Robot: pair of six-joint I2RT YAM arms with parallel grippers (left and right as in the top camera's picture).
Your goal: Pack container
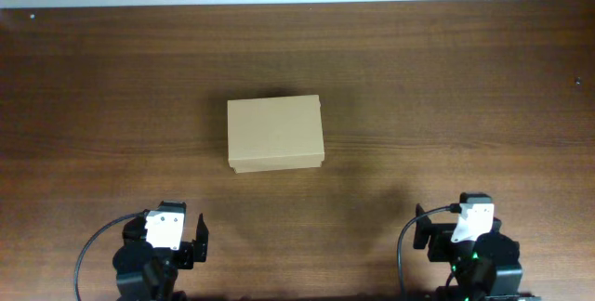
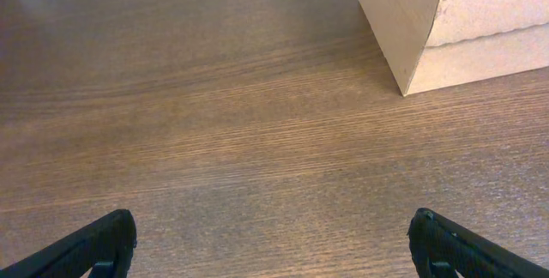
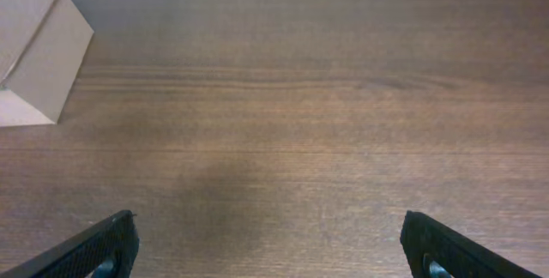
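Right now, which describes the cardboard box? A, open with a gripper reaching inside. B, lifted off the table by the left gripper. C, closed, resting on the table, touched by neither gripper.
C: the container lies flat on the table with its lid shut, and the left gripper and right gripper are both open and apart from it.

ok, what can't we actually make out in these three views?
1. Inside of the container: overhead, the shut lid hides it.
2. Most of the container in the wrist views: left wrist shows one corner, cut by the top and right edges; right wrist shows one corner, cut by the top and left edges.
3. Bodies of the left gripper and right gripper: wrist views show only spread fingertips; the bottom edge cuts the rest.
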